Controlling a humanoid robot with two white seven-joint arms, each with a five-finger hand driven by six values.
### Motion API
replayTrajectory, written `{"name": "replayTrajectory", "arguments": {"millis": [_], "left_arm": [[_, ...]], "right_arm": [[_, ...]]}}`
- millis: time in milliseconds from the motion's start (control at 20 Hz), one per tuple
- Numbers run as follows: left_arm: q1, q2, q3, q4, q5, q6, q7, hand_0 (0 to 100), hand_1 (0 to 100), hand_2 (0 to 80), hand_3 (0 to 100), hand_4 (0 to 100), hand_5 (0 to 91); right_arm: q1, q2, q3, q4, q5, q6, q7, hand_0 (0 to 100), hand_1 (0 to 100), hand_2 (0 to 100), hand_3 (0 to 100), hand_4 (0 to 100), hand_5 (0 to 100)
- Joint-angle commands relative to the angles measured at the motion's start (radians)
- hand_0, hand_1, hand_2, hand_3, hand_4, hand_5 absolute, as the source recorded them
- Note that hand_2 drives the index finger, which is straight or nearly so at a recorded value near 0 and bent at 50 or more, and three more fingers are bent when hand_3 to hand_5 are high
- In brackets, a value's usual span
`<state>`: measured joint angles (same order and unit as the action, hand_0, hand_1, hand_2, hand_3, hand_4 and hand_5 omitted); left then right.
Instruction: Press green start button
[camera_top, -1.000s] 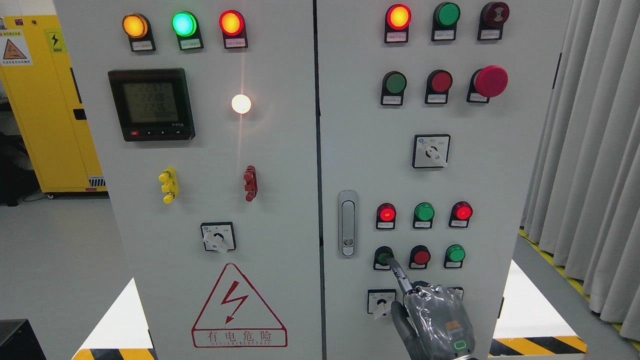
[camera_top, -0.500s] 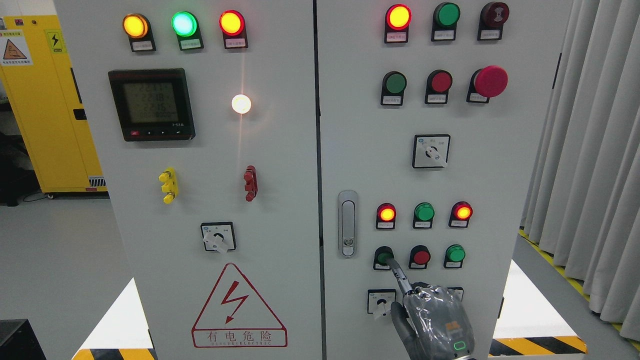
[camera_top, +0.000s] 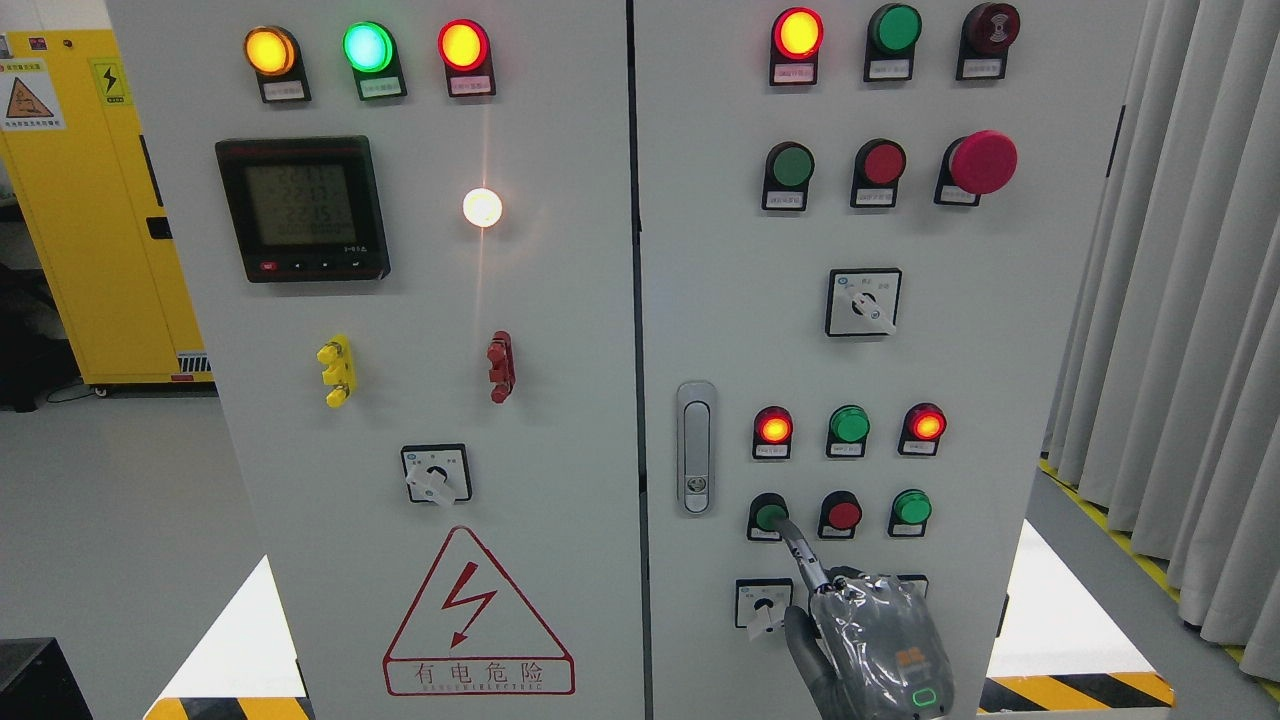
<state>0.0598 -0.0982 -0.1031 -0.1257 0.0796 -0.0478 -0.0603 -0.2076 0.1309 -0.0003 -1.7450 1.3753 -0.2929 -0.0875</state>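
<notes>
While one finger (camera_top: 800, 553) reaches straight up and to the left, the other fingers of the right hand (camera_top: 880, 645) are folded in narrow against the palm and hold nothing. The hand comes up from the bottom edge, right of the middle, in front of the right door of a grey cabinet (camera_top: 1000, 330). The tip of the stretched finger lies at the lower right edge of the green button (camera_top: 768, 516); whether it touches or presses the button I cannot tell.

Just right of the fingertip, in the same row, sit a red button (camera_top: 843, 514) and then a second green button (camera_top: 911, 507). Above the fingertip runs a row of three lamps: a lit red lamp (camera_top: 773, 428), a green lamp (camera_top: 849, 424) and another lit red lamp (camera_top: 926, 424). Left of the fingertip stands a door handle (camera_top: 695, 447). Below the fingertip and beside the thumb is a small turn switch (camera_top: 763, 605), partly behind the hand. Far above the fingers a large red mushroom button (camera_top: 983, 162) sticks out. Well to the left, on the left door, hangs a red lightning warning triangle (camera_top: 478, 617).
</notes>
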Motion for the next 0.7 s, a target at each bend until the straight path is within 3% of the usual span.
{"name": "replayTrajectory", "arguments": {"millis": [0, 200, 250, 350, 400, 550, 650], "left_arm": [[0.000, 0.000, 0.000, 0.000, 0.000, 0.000, 0.000, 12, 56, 0.0, 0, 0, 0.0], [0.000, 0.000, -0.001, 0.000, 0.000, 0.000, 0.000, 12, 56, 0.0, 0, 0, 0.0], [0.000, 0.000, 0.000, 0.000, -0.001, 0.000, 0.000, 12, 56, 0.0, 0, 0, 0.0], [0.000, 0.000, 0.000, 0.000, 0.000, 0.000, 0.002, 12, 56, 0.0, 0, 0, 0.0], [0.000, 0.000, -0.001, 0.000, -0.001, 0.000, 0.000, 12, 56, 0.0, 0, 0, 0.0], [0.000, 0.000, -0.001, 0.000, 0.000, 0.000, 0.002, 12, 56, 0.0, 0, 0, 0.0], [0.000, 0.000, 0.000, 0.000, 0.000, 0.000, 0.000, 12, 56, 0.0, 0, 0, 0.0]], "right_arm": [[0.036, 0.003, 0.016, -0.056, -0.085, -0.012, -0.011, 81, 93, 0, 86, 84, 99], [0.069, 0.003, 0.031, -0.076, -0.275, -0.046, -0.012, 85, 91, 0, 81, 82, 95], [0.083, 0.001, 0.039, -0.077, -0.330, -0.070, -0.011, 84, 89, 0, 74, 79, 89], [0.109, 0.001, 0.045, -0.077, -0.447, -0.115, -0.002, 84, 88, 0, 72, 78, 88], [0.122, -0.004, 0.054, -0.077, -0.505, -0.124, 0.002, 82, 85, 0, 56, 62, 75], [0.151, -0.010, 0.082, -0.080, -0.671, -0.129, 0.005, 81, 83, 0, 44, 47, 58], [0.165, -0.010, 0.097, -0.082, -0.781, -0.129, 0.049, 82, 82, 0, 35, 39, 43]]}}
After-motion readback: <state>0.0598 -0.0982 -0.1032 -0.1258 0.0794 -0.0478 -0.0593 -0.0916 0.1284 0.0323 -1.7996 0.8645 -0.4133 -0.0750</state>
